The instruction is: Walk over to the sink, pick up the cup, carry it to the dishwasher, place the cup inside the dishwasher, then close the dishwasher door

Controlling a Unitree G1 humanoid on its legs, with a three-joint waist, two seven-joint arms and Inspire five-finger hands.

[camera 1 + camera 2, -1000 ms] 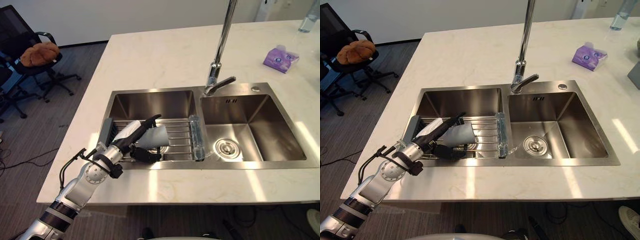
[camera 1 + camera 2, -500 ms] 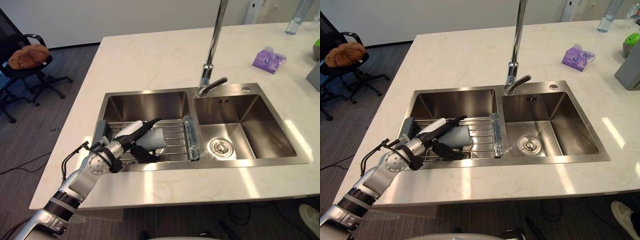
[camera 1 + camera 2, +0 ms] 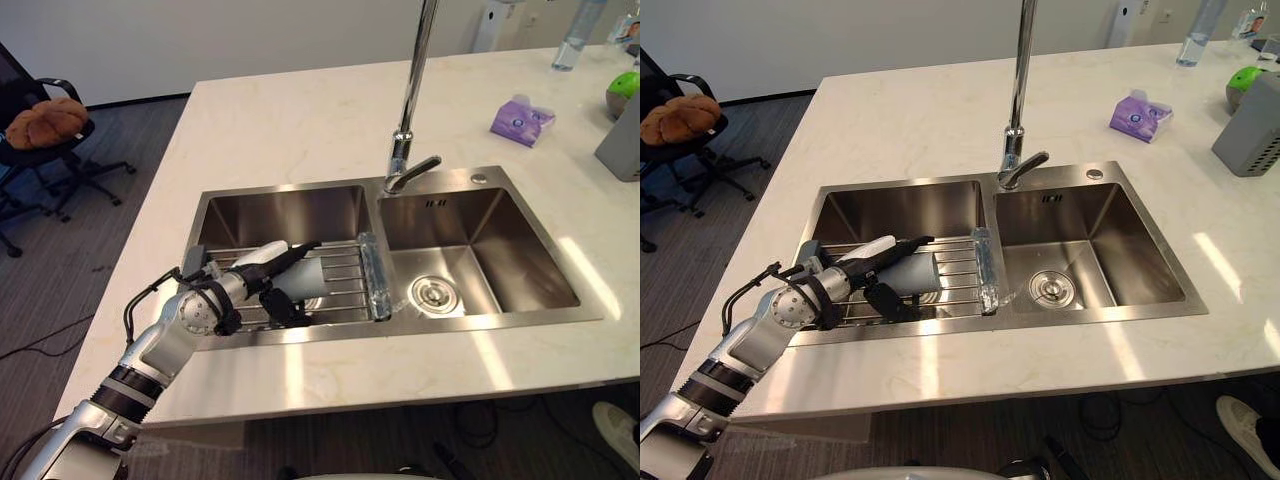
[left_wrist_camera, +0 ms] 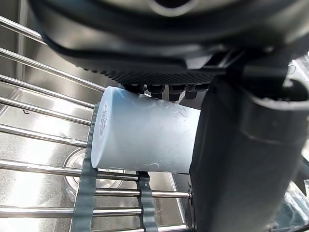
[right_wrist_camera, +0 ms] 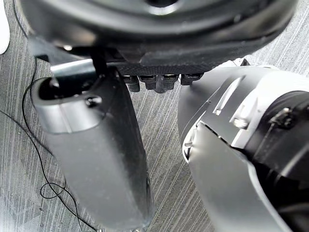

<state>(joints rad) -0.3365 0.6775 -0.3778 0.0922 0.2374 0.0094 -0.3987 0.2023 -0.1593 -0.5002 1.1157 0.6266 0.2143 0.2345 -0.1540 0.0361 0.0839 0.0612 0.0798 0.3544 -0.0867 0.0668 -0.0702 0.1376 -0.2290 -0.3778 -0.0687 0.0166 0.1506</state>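
Left robot hand (image 3: pixel 252 281) stays curled round the cup (image 3: pixel 310 281) on sink (image 3: pixel 290 189) rack (image 3: pixel 346 268), lower left; hand and camera shifted, lift still pending.

White wall (image 3: pixel 200 40), grey carpeted floor (image 3: pixel 60 270), black office chair (image 3: pixel 55 152) bearing brown cushion (image 3: pixel 45 120), pale marble counter (image 3: pixel 300 110).

Bright, even light fell from overhead. Pale glare bands lay on the countertop (image 3: pixel 300 365) just in front of the left hand (image 3: pixel 262 283) and well off to its right. The sink (image 3: pixel 290 215) wall beyond the hand shone softly. Shade pooled beneath the hand on the rack (image 3: pixel 345 280), and the cup (image 4: pixel 145 140) glowed pale against the dark palm.
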